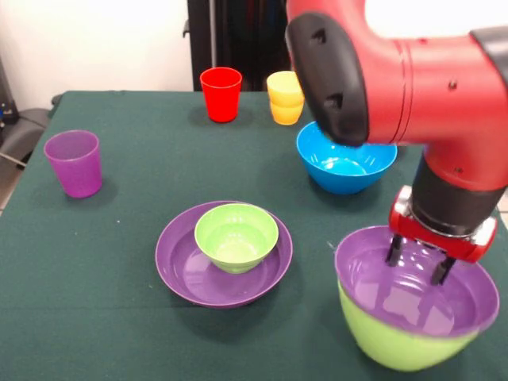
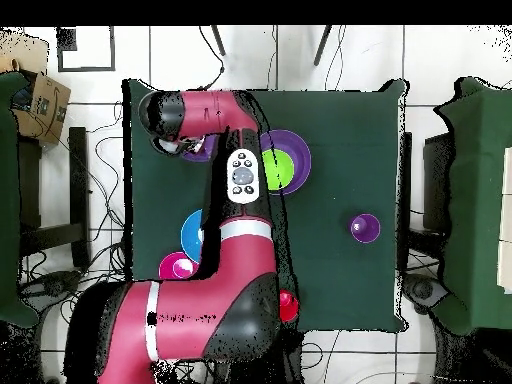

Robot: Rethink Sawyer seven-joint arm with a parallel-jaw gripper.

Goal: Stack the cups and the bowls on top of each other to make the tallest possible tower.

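Note:
My gripper (image 1: 417, 262) is open, its fingers hanging inside a large purple bowl (image 1: 397, 298) that sits nested in the lime green bowl (image 1: 389, 341) at the front right. This two-bowl stack is not the only tower. A second large purple bowl (image 1: 178, 262) holds the small green bowl (image 1: 236, 234) at the table's middle. The blue bowl (image 1: 345, 167) stands behind the stack. The red cup (image 1: 221, 94) and yellow-orange cups (image 1: 286, 98) stand at the far edge, the purple cup (image 1: 74, 163) at the left.
In the overhead view the arm (image 2: 235, 250) covers much of the table. A pink-red round thing (image 2: 176, 268) shows beside the blue bowl (image 2: 190, 232). The purple cup (image 2: 364, 227) stands alone. Chairs stand at both sides of the table.

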